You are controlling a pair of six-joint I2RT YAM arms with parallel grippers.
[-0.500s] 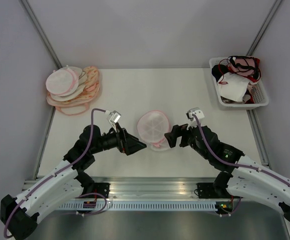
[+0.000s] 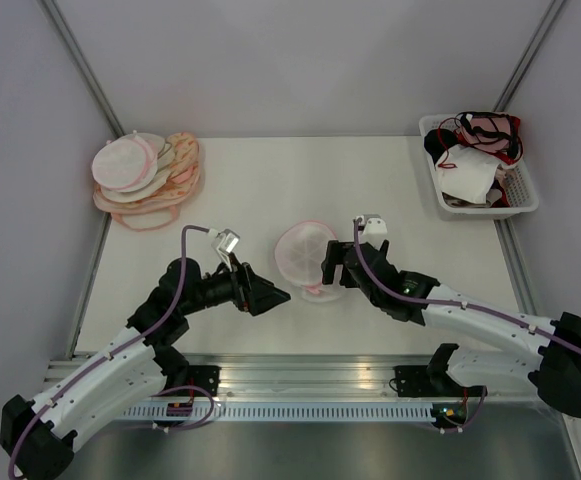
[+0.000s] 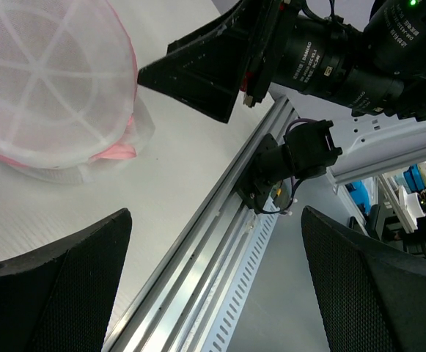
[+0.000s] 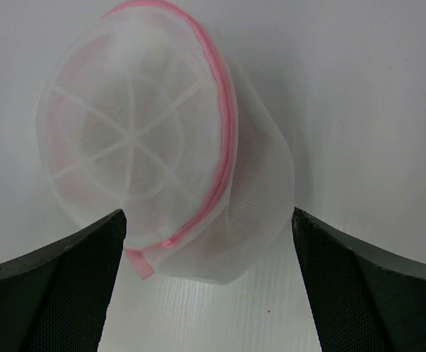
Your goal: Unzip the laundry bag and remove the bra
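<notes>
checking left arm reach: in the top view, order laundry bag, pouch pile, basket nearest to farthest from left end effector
From the left end effector:
1. laundry bag, just ahead, table centre
2. pouch pile, far left corner
3. basket, far right corner

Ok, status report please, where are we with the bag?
Left gripper open, empty. Right gripper open, empty, facing the laundry bag. Bag lies between them, zip looks shut. Nothing blocking either approach.
</notes>
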